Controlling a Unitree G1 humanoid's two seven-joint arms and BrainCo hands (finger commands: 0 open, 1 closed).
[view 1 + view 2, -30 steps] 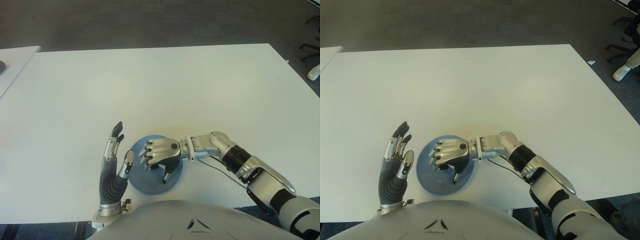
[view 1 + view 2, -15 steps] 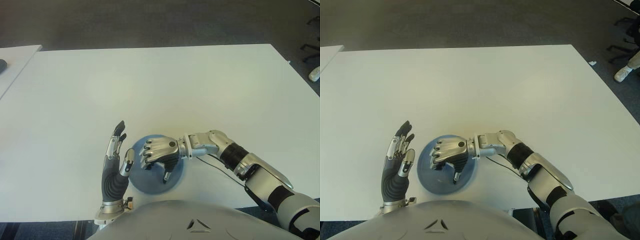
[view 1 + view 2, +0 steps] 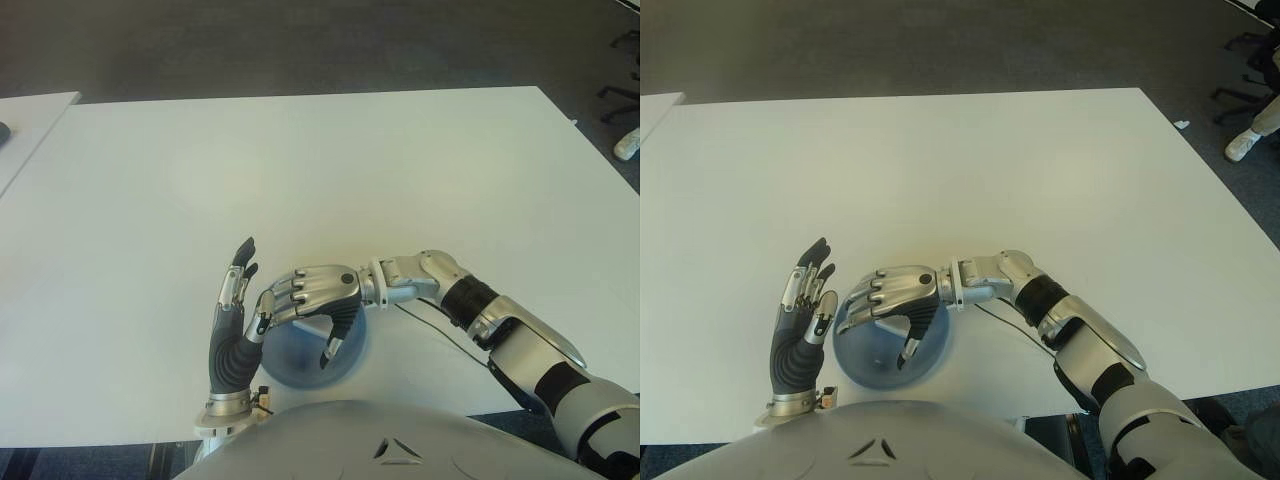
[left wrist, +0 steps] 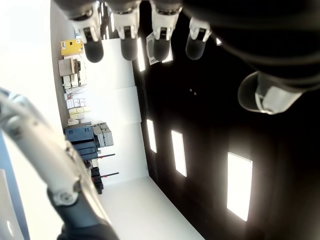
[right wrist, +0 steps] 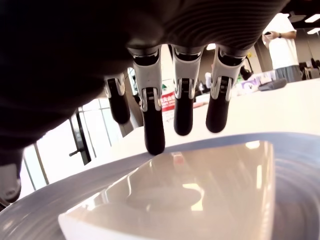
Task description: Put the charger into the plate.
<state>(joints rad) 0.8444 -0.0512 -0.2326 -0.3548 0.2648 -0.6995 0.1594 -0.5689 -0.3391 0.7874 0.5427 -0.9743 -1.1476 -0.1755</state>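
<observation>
Left eye view shows a wide white table (image 3: 330, 170) over dark grey carpet (image 3: 300, 45), with a second white table's corner (image 3: 30, 115) at the far left and a chair base (image 3: 622, 95) at the far right; near the robot's edge sits a blue plate (image 3: 300, 372). The right hand (image 3: 312, 295) hovers over the plate, fingers extended and loose, holding nothing; the white charger (image 5: 185, 195) lies in the plate under that palm, partly hidden from the head cameras. The left hand (image 3: 235, 320) stands just left of the plate, fingers straight and spread, empty.
</observation>
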